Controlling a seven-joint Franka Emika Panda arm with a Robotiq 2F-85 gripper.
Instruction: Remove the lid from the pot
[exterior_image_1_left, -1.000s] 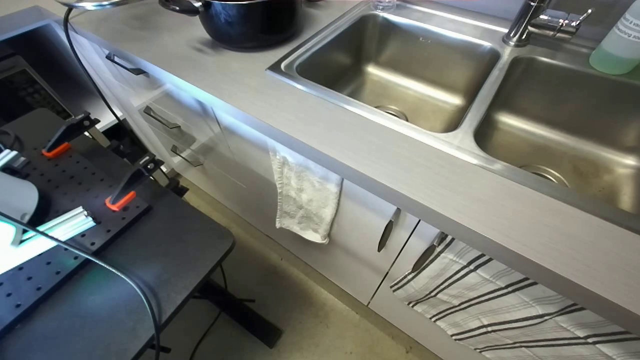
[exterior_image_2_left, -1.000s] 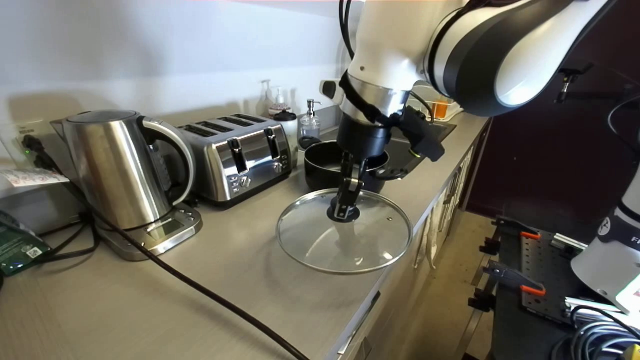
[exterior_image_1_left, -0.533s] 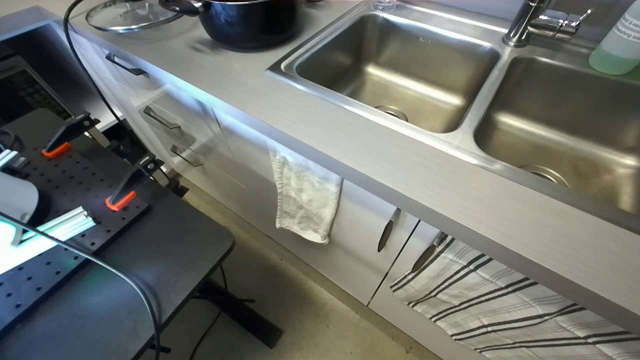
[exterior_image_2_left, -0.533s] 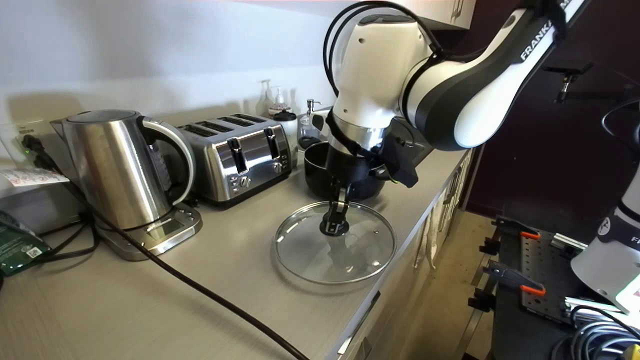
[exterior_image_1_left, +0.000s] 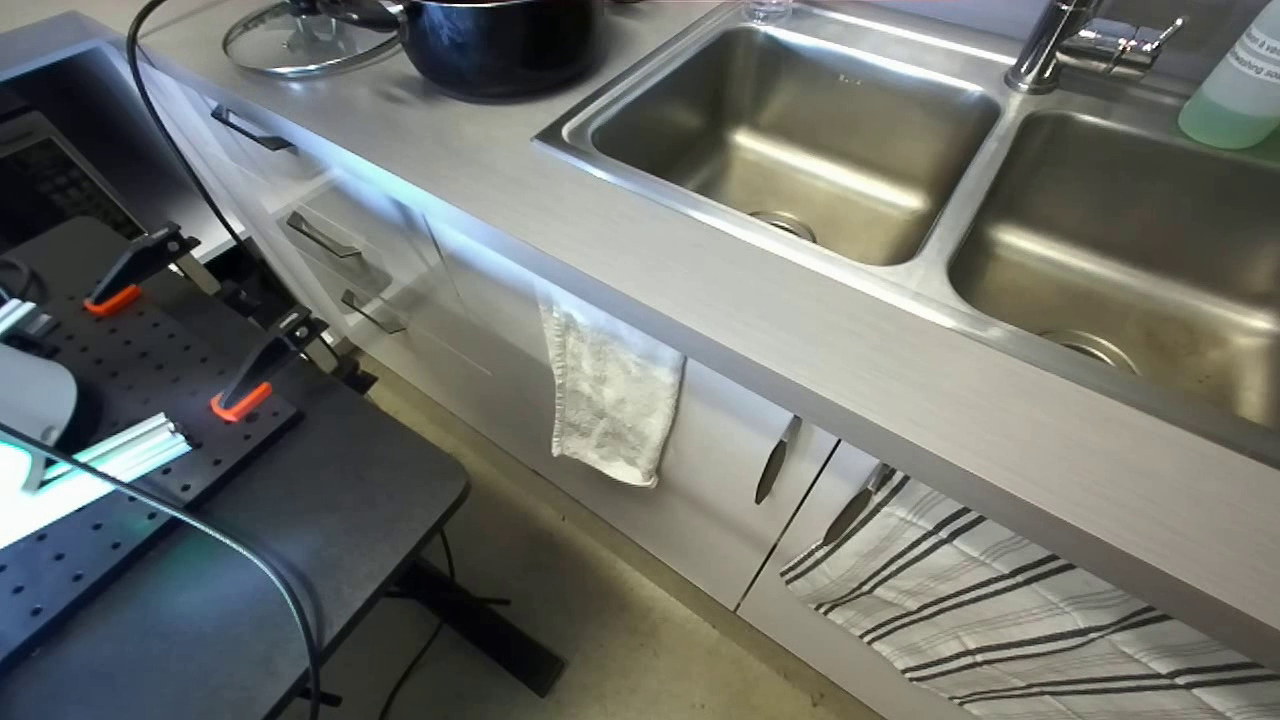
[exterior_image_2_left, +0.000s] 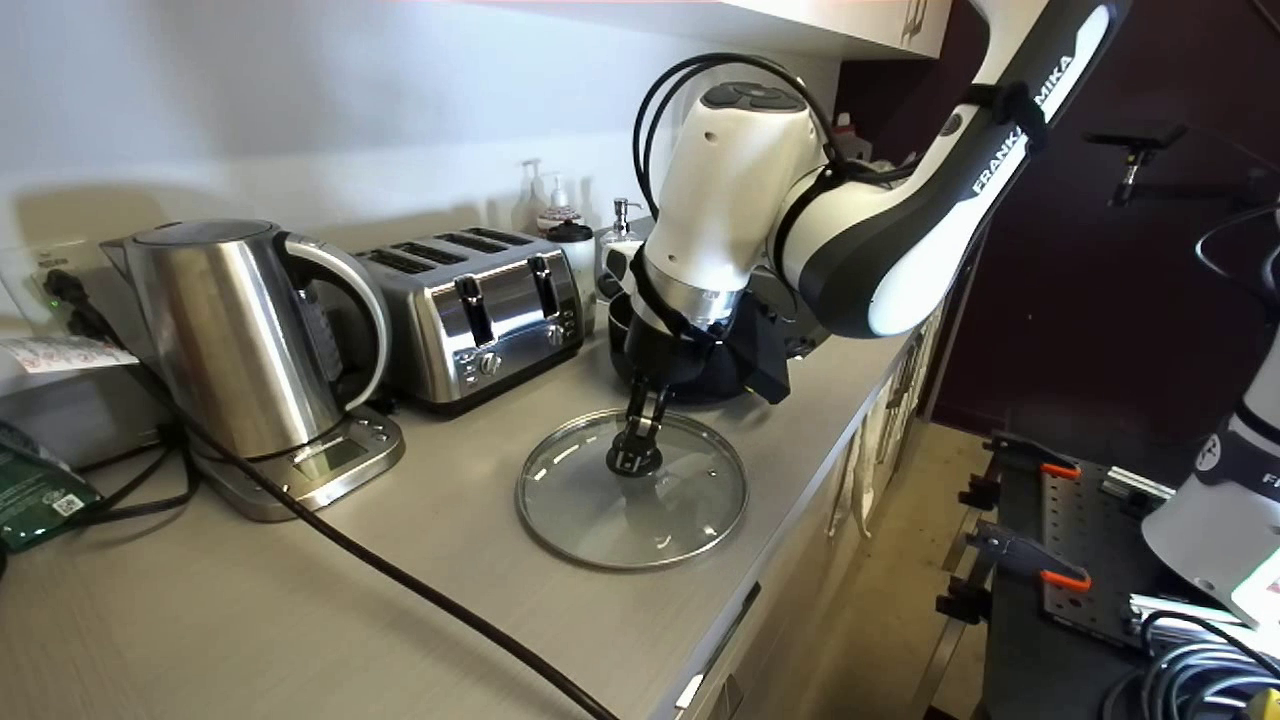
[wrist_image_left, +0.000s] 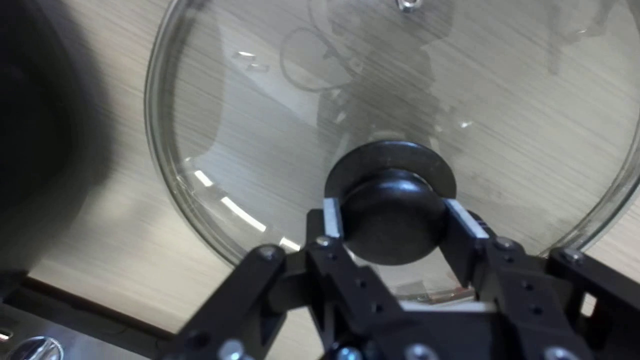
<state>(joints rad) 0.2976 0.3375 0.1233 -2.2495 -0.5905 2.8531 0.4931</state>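
Beside the round black pot (exterior_image_1_left: 500, 50), right down at the tabletop (exterior_image_2_left: 450, 530), is the lid (exterior_image_2_left: 590, 515): a flat, see-through glass disc bound by a thin silvery metal rim, off the pot and roughly level. Whether that rim touches the tabletop, I cannot tell. From the middle of the glass rises a smooth, dark, rounded knob (wrist_image_left: 395, 237) on a wider flat collar, glossy where the light catches it. The hand (wrist_image_left: 399, 218) is closed down to the knob's width and holds it between two flat, pale-faced pads (wrist_image_left: 332, 218), one on either side. The pot's curved outer wall has a glossy sheen. Pale grey and finely streaked like wood grain, the tabletop also carries a boxy, shiny metal toaster (exterior_image_2_left: 510, 310) and a brushed-steel kettle (exterior_image_2_left: 215, 330) that narrows toward its top. Set into it, in an exterior view, is a satiny steel sink (exterior_image_1_left: 968, 205) with two basins, their corners rounded. Below the edge hang a fluffy white cloth (exterior_image_1_left: 615, 400) and a flatter striped cloth (exterior_image_1_left: 1030, 600), dark lines on white.
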